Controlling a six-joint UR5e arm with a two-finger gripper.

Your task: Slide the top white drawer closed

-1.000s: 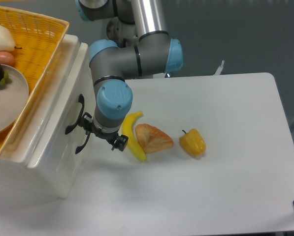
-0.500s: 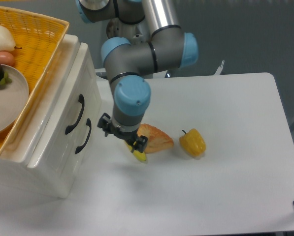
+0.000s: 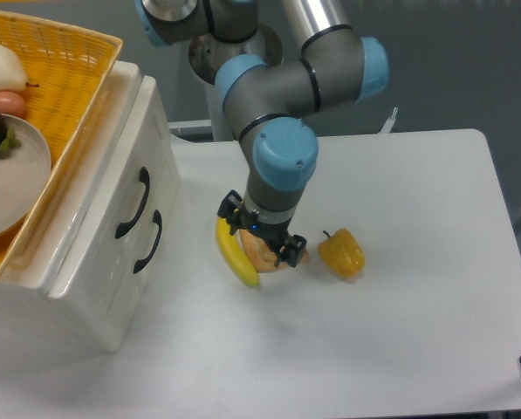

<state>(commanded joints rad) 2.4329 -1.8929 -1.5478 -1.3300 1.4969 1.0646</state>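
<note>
Nowhere can I read any writing or brand. Nearest me on the left stands the white cabinet (image 3: 94,288) on the counter (image 3: 400,332); the top white drawer (image 3: 131,202) sits flush in its face, black handle showing, with the lower drawer front (image 3: 148,242) just beside it. Right of it lie a banana (image 3: 235,257), a pastry wedge (image 3: 262,255) and a yellow pepper (image 3: 341,252). My claw (image 3: 262,235) hangs over the pastry, fingers spread apart, gripping nothing. Farther left, atop the cabinet, the yellow wicker basket (image 3: 77,78) holds a grey plate (image 3: 16,179) and some fruit.
</note>
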